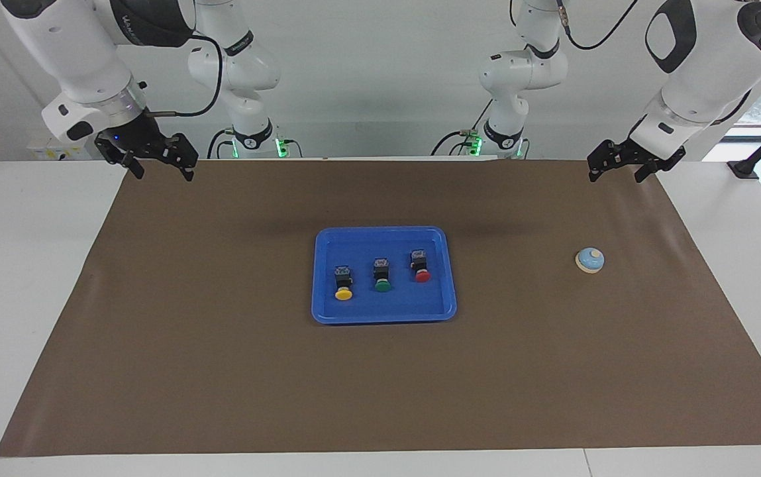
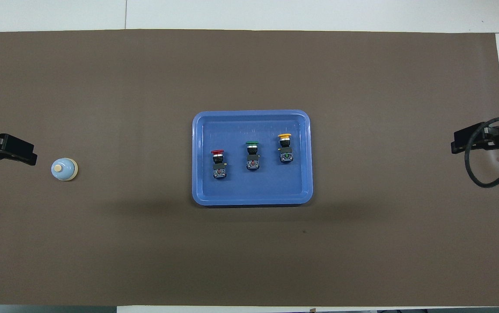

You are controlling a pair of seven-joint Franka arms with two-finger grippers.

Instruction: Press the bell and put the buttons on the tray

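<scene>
Reading the arm near my right gripper (image 1: 155, 165), I can make out only part of a dark band's lettering, cut off at the top of the facing view; the buttons' bodies carry small labels too fine to read.

My right gripper hangs in the air over the mat's (image 1: 221, 371) edge at the right arm's end, fingers spread apart and holding nothing. In the overhead view only its dark tip and a looped black cable show at the frame's edge (image 2: 470, 141).

My left gripper (image 1: 618, 169) hangs over the mat's edge at the left arm's end, fingers also apart and empty. The overhead view cuts it off too, showing just a black fingertip beside the bell (image 2: 64, 169).

The bell (image 1: 589, 260) sits on the mat toward the left arm's end, well apart from the tray (image 1: 327, 311), light blue with a cream knob up.

The tray lies at the mat's middle. All three buttons lie in it, on their sides in a row, caps pointing away from the robots. The red button (image 1: 421, 266) is toward the left arm's end, the green button (image 1: 382, 275) between, and the yellow button (image 1: 343, 283) toward the right arm's end. None touches another or the rim.

Both arms' upper links run out of the facing view's top.
</scene>
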